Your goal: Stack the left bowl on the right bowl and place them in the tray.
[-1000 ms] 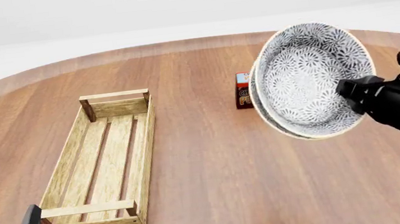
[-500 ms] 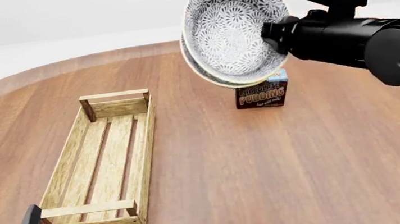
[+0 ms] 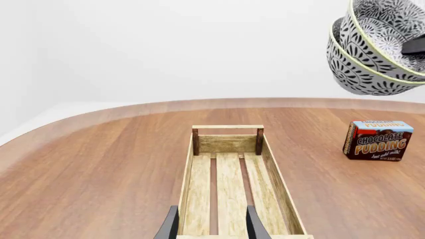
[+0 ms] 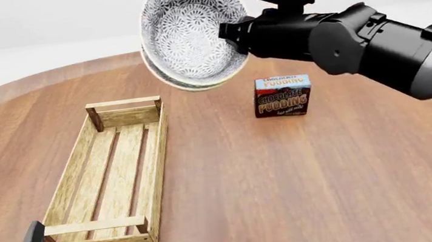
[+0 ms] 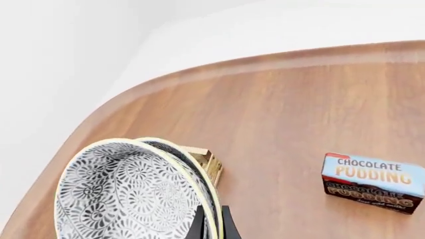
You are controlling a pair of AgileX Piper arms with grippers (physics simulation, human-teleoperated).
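The two bowls [image 4: 189, 29] are nested one inside the other, both white with a dense grey floral pattern and a pale rim. They hang in the air well above the table, tilted steeply so their open faces turn toward the front camera, at about 12 o'clock in the front view. The outer bowl [image 3: 359, 69] shows as a crescent behind the inner bowl [image 3: 388, 30].

The tray [image 4: 113, 181] is a long light-wood slatted crate with low sides and corner posts, lying flat on the table at about 8 o'clock, long axis running away from the camera, nothing inside it.
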